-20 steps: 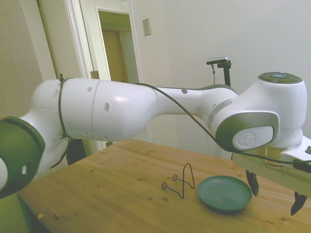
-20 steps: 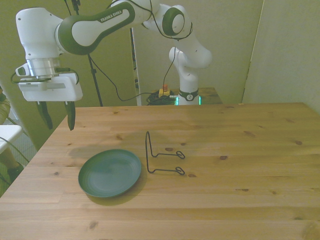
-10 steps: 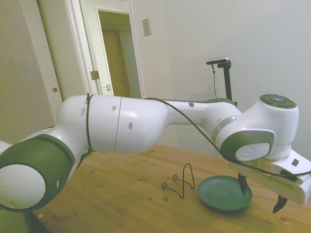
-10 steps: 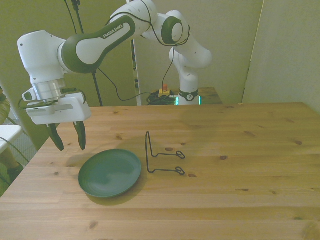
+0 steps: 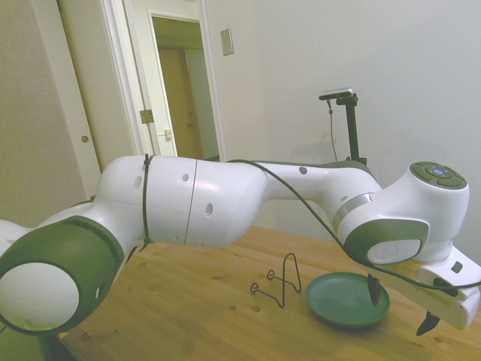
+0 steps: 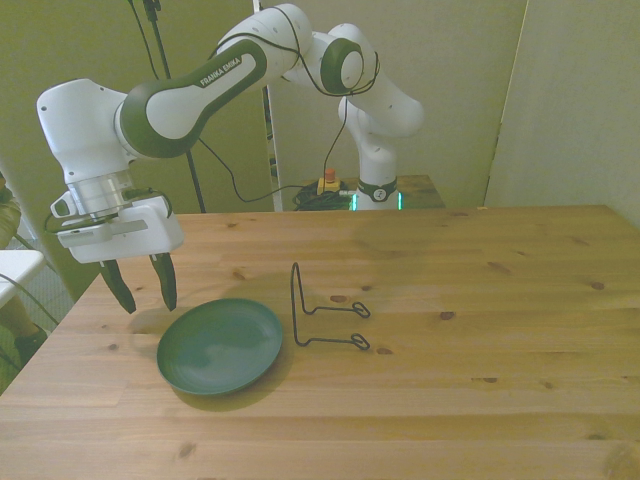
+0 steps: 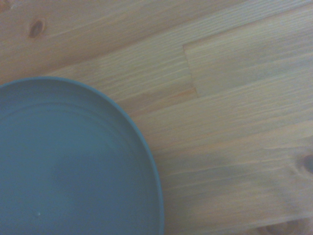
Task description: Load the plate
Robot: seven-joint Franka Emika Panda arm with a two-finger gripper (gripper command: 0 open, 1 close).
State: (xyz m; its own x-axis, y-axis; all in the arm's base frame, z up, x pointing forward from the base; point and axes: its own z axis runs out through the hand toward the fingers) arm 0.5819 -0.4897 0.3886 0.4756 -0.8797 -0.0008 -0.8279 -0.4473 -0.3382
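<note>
While hanging just above the table [image 6: 450, 390] by the plate's rim on the front view's left, tool [image 6: 142, 287] with fingers spread wide and pointing down, nothing between them. Plate [image 6: 220, 345] lying flat on the table, hollow side up, round and so without a long axis or a heading, just beside the upright loop of the thin black wire stand [image 6: 322, 312] on the front view's right. Seen close in the wrist view: plate [image 7: 68, 166] edge against bare wood.
</note>
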